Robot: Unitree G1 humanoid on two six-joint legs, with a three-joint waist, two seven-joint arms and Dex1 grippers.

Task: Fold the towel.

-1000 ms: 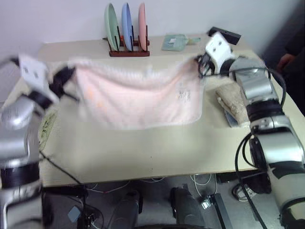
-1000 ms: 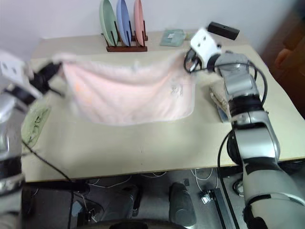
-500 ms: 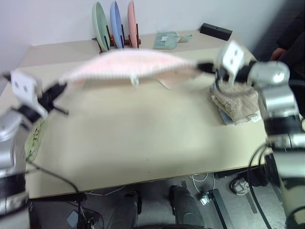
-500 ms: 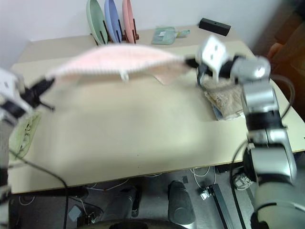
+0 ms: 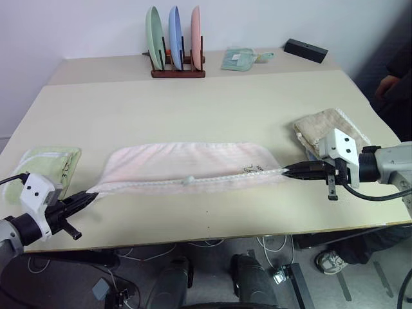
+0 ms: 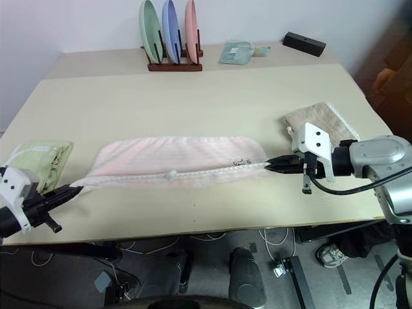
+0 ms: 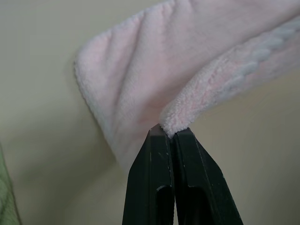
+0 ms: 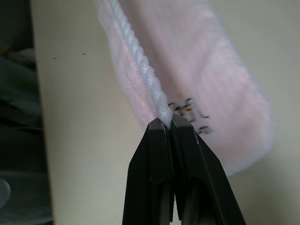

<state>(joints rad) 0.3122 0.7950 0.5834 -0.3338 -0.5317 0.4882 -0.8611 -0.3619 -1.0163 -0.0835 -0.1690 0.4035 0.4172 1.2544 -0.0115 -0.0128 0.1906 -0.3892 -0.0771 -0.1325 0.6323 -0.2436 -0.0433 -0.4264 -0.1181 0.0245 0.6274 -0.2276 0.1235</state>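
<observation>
While the far part of the towel (image 5: pixel 190 168) lies on the bench (image 5: pixel 212 109), each end corner of its raised near edge is held. The left gripper (image 5: pixel 90 197) has its fingers (image 7: pixel 159 187) pressed together, pinching the towel's corner. The right gripper (image 5: pixel 288 171) pinches the opposite corner by its white edging. The towel stretches between the two sets of fingers, its printed mark just beyond the right fingers (image 8: pixel 161 183).
</observation>
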